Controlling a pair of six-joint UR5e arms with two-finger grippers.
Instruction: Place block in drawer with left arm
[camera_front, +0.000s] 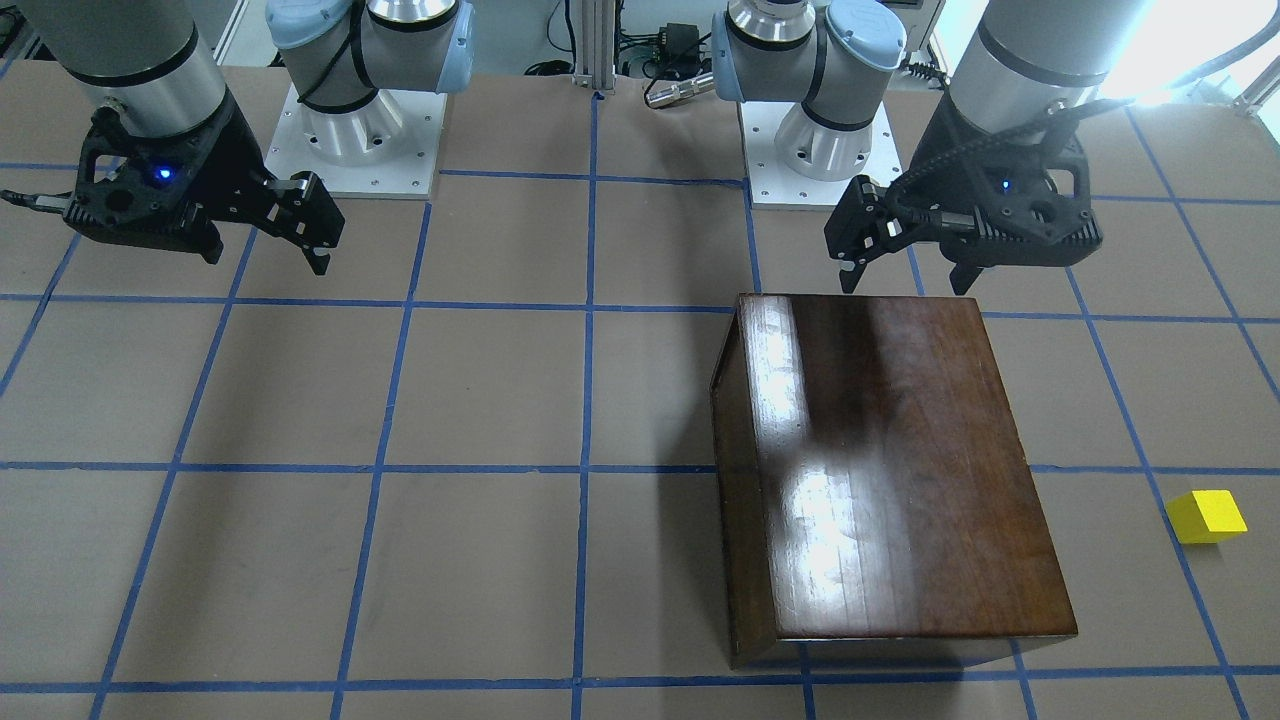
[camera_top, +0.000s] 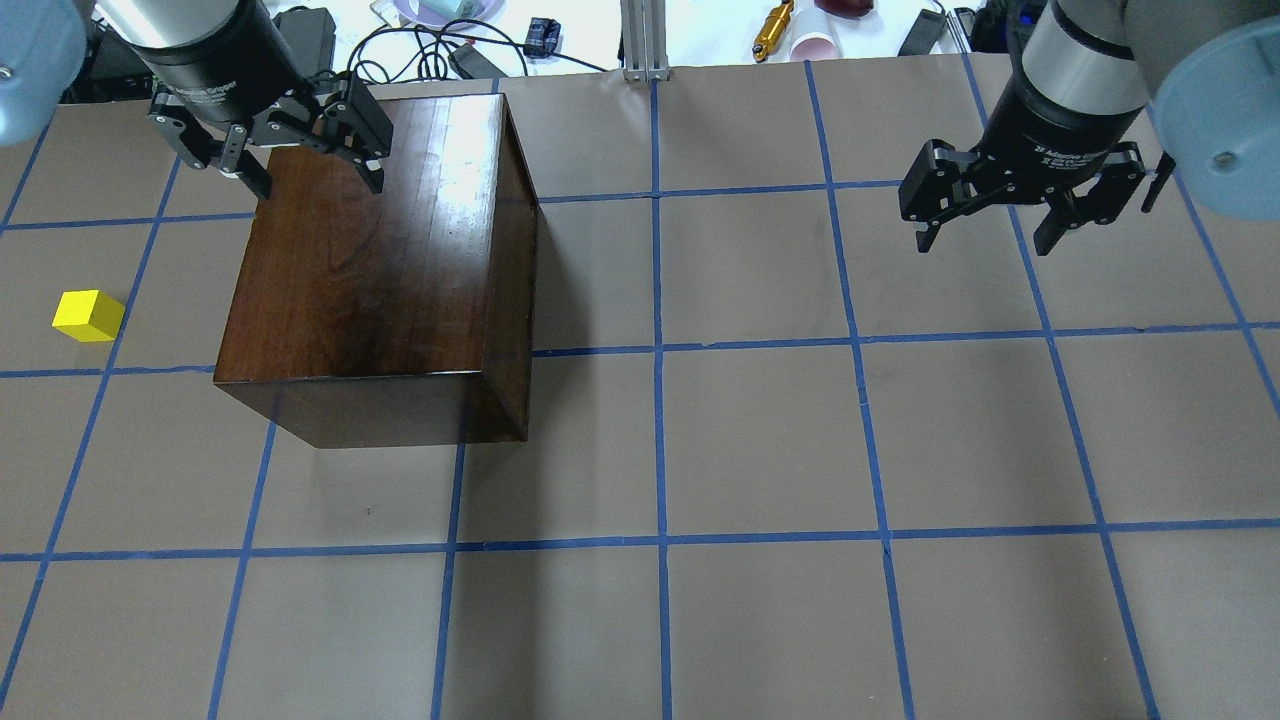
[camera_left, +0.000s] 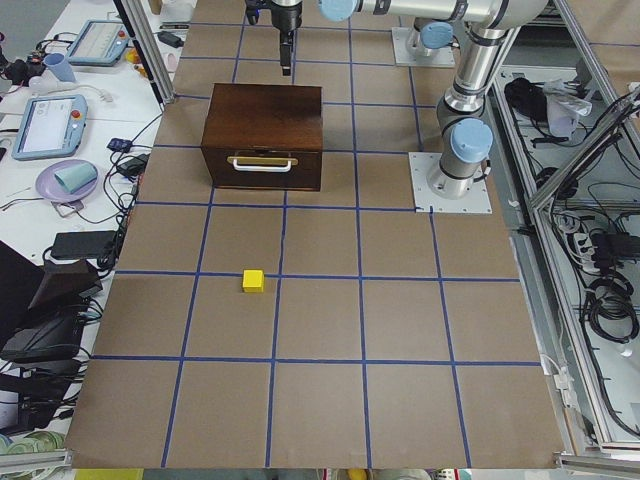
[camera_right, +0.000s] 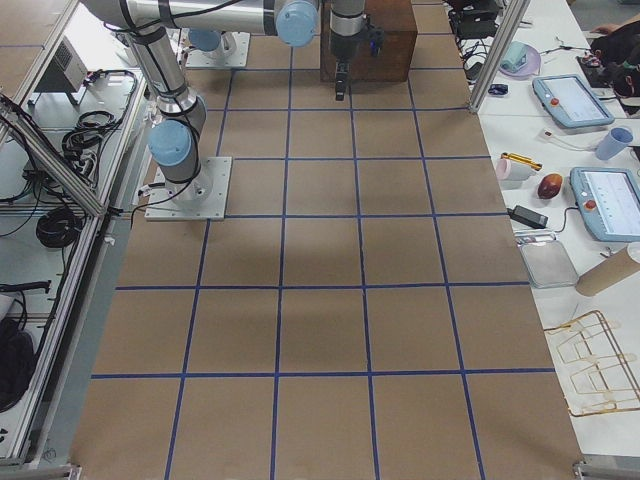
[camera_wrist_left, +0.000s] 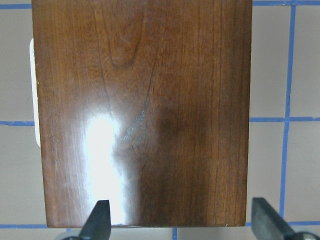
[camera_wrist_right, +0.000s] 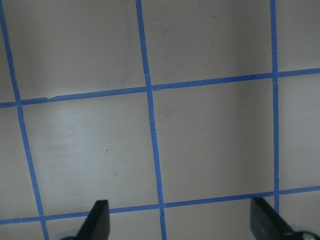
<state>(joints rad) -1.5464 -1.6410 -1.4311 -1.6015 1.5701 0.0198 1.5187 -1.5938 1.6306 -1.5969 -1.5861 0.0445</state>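
Note:
The yellow block (camera_top: 88, 315) lies on the table left of the dark-brown wooden box (camera_top: 380, 260), well apart from it; it also shows in the front view (camera_front: 1205, 516) and the left side view (camera_left: 253, 281). The drawer is shut; its dark front panel with a pale handle (camera_left: 262, 165) faces the block. My left gripper (camera_top: 315, 180) is open and empty, hovering above the box's far end; its wrist view looks down on the box top (camera_wrist_left: 145, 110) between the spread fingers (camera_wrist_left: 100, 220). My right gripper (camera_top: 985, 245) is open and empty over bare table at the far right.
The brown table carries a blue tape grid. The two arm bases (camera_front: 365, 130) (camera_front: 820, 140) stand at the robot's edge. Cables, cups and small items (camera_top: 440, 40) lie beyond the far edge. Tablets and a bowl (camera_left: 65, 180) sit on a side bench.

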